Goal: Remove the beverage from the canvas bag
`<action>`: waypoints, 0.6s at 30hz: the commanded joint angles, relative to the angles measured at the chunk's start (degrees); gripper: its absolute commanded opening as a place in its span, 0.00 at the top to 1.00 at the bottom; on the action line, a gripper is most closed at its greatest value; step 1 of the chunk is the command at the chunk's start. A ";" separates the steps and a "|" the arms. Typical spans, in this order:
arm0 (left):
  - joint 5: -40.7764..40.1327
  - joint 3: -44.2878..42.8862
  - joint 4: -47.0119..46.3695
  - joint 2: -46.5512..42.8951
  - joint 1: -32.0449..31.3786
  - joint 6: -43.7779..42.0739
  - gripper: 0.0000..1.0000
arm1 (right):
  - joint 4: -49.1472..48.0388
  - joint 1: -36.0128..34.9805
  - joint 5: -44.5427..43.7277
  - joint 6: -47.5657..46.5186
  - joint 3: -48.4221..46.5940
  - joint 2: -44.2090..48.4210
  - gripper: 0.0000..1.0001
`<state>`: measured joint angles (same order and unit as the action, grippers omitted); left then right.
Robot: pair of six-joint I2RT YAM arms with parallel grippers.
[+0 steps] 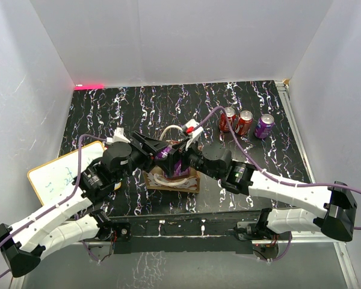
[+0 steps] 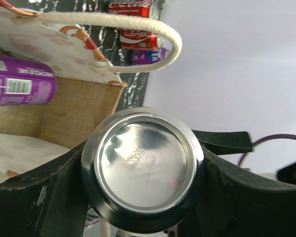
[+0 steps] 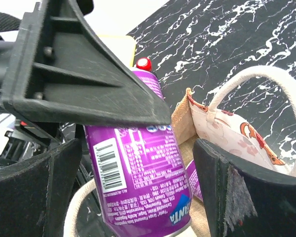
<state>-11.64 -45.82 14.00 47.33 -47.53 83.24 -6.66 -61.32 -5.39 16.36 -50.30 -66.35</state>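
The tan canvas bag [image 1: 171,180] with cream rope handles stands at the table's near middle, under both grippers. My left gripper [image 1: 159,150] is shut on a purple Fanta can [image 1: 164,153] and holds it above the bag's mouth. In the left wrist view the can's shiny end [image 2: 143,168] sits tight between the fingers. My right gripper [image 3: 138,197] is open, its jaws either side of that can [image 3: 138,173], with a narrow gap on the right. A second purple can [image 2: 22,86] lies inside the bag [image 2: 74,106].
Two red cola cans [image 1: 227,119] [image 1: 245,122] and a purple can [image 1: 265,126] stand on the black marbled table at the back right. A white board with a yellow rim [image 1: 60,174] lies at the left. White walls close in three sides.
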 commanded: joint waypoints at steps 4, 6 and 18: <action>-0.99 0.68 -12.90 -3.46 0.04 11.91 0.94 | -8.85 3.89 -0.52 10.37 1.49 3.32 0.01; -1.21 1.88 -14.15 -3.94 -0.01 14.89 0.95 | -13.37 5.69 3.89 12.56 4.18 3.94 0.01; -1.05 9.77 -25.79 -5.68 0.07 22.67 1.00 | -35.68 9.72 15.04 22.60 11.83 0.89 0.00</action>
<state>-12.69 -34.76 -1.80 43.44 -47.51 102.56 -32.14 -52.60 5.93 34.57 -36.82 -63.90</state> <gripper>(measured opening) 0.659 0.994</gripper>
